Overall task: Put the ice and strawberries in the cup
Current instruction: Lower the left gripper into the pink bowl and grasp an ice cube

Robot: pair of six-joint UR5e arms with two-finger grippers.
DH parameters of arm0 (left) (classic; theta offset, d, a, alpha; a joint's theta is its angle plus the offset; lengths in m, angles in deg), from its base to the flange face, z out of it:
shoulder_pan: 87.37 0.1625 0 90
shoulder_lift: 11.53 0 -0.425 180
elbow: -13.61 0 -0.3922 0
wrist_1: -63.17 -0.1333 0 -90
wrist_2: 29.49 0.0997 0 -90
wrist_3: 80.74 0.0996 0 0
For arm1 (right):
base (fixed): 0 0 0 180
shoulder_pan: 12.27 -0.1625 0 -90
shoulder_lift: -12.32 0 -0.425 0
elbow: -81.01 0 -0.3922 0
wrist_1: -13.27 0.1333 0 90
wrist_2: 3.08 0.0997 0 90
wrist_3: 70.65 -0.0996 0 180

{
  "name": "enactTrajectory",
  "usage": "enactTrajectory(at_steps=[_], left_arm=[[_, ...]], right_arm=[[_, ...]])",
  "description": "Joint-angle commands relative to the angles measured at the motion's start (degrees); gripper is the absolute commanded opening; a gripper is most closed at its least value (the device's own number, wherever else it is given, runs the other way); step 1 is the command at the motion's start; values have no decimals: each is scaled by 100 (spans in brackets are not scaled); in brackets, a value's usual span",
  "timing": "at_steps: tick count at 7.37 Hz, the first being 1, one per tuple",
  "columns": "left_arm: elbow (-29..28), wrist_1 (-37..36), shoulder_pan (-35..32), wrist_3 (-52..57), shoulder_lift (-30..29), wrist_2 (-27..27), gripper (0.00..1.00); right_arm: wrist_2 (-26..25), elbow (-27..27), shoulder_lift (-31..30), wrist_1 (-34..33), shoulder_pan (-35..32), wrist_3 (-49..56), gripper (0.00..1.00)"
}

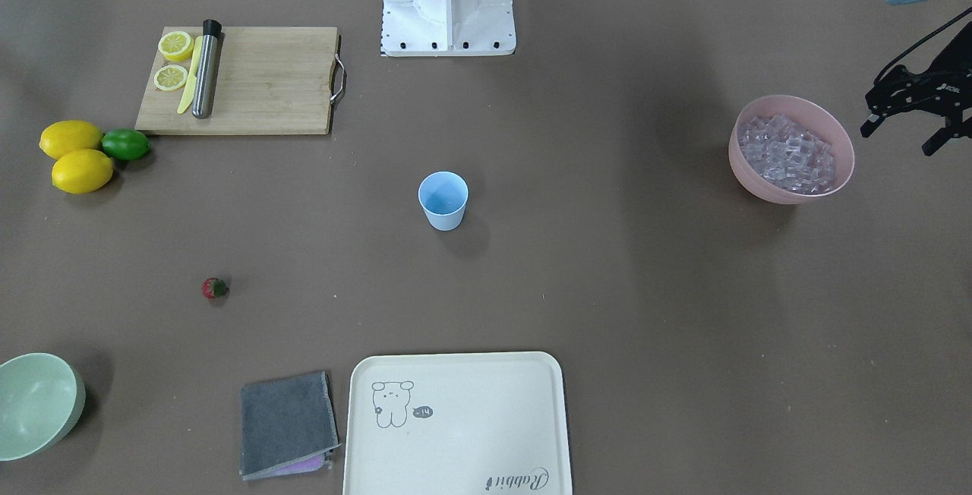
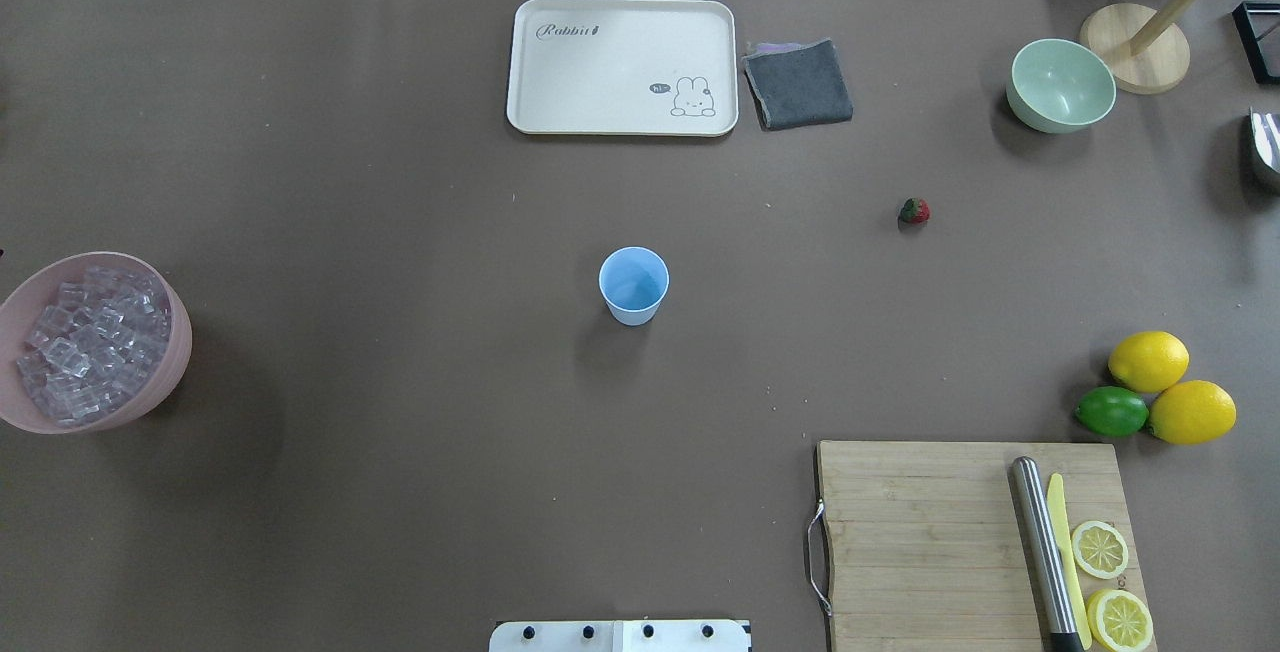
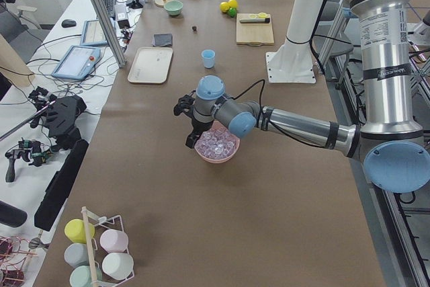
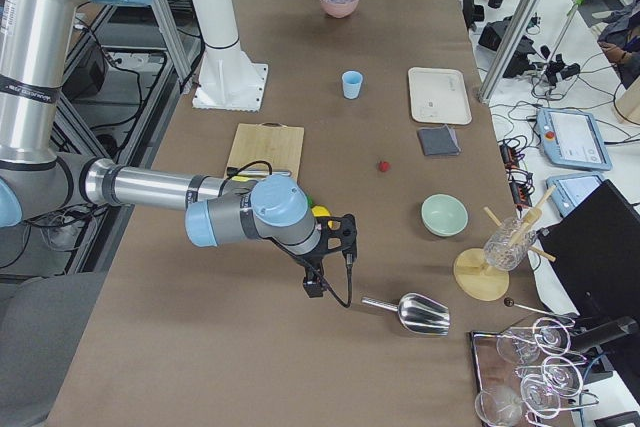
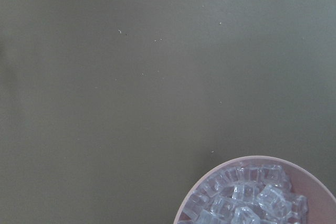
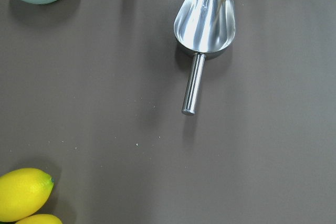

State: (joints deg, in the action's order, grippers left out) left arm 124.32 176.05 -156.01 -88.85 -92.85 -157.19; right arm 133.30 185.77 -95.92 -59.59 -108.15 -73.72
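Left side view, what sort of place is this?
Likely a robotics lab set up as a drinks bench: robot arm, tablets and cables beside the table, bowl of ice.

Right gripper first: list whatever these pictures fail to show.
- right gripper: seen only in the exterior right view, open.
- scoop: cut off by the overhead view's right edge.
- purple item: mostly hidden under the grey cloth, front-facing view.
- strawberry: too small in every view for detail.
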Motion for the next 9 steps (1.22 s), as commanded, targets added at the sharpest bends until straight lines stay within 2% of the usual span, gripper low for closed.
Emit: enactTrajectory(at_steps=[1,3,5,6,7,9], left_arm=[[100,-302,540,468,-16,182,99],[100,-179,904,451,37,315,99],[-5,259,1011,398,317,297,99],[-14,278,1037,415,466,393,99],[-6,279,1185,363,529,742,99],[-6,583,1519,-189,520,702,99]], right_arm=[[3,0,-31,0,0,0,100],[12,0,-40,9,0,0,100],[3,0,-40,0,0,0,100],[12,0,-40,0,0,0,100],[12,0,-40,0,0,0,100],[3,-9,-40,0,0,0,100]])
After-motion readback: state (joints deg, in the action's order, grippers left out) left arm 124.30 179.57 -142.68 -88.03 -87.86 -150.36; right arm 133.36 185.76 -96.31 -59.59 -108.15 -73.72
